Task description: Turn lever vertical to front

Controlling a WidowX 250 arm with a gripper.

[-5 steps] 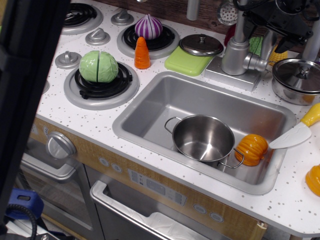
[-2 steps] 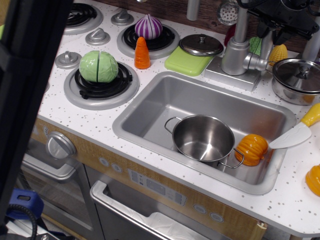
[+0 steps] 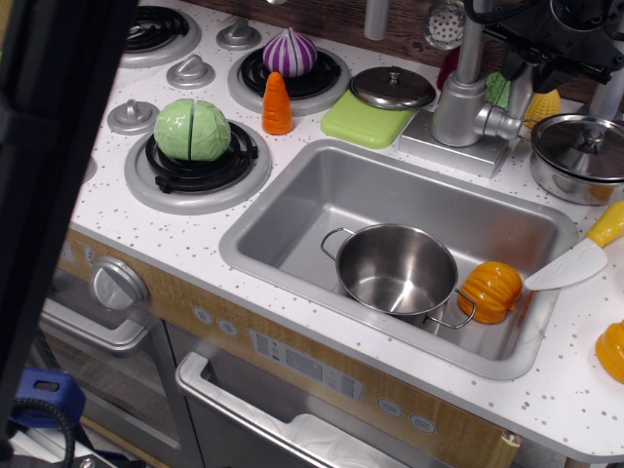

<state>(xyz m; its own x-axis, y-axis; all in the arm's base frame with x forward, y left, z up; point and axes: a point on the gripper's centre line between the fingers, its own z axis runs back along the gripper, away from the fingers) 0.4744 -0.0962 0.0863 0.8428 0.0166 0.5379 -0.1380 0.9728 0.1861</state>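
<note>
A steel pot [image 3: 398, 269] and an orange pumpkin [image 3: 490, 291] sit in the sink [image 3: 292, 210]; a halved cabbage [image 3: 192, 129] rests on a burner [image 3: 198, 171]

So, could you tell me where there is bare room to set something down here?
Free: the sink floor left of the steel pot, and the counter strip between sink and cabbage burner. Crowded: the back right, where faucet, gripper, lidded pot and knife cluster.

Bright, even light; blurred left edge
</note>
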